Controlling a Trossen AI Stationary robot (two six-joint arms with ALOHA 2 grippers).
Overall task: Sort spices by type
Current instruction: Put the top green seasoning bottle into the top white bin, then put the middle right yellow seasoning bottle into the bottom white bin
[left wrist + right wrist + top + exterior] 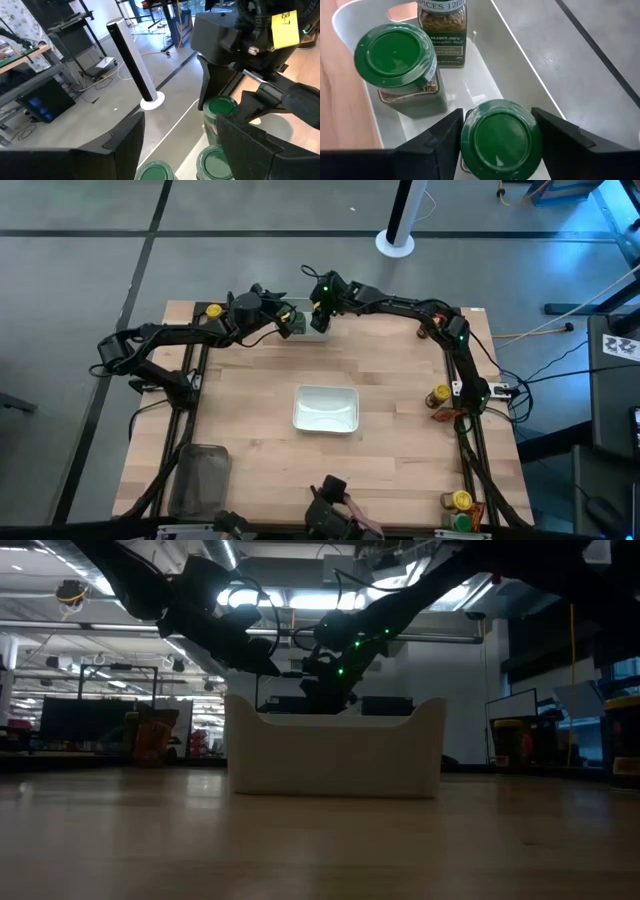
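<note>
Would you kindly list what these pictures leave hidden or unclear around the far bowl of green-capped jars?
- Far bowl: the high view hides most of it under both grippers; the low view blocks it with the middle white bowl.
- Nearest green-capped jar: the right wrist view shows only its cap, label unseen.
- Right gripper: whether its fingers touch that jar cannot be told.

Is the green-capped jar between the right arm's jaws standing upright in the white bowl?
Upright: the green-capped jar shows its round cap face-on inside the white bowl.

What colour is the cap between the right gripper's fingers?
Green; right wrist view shows it best.
</note>
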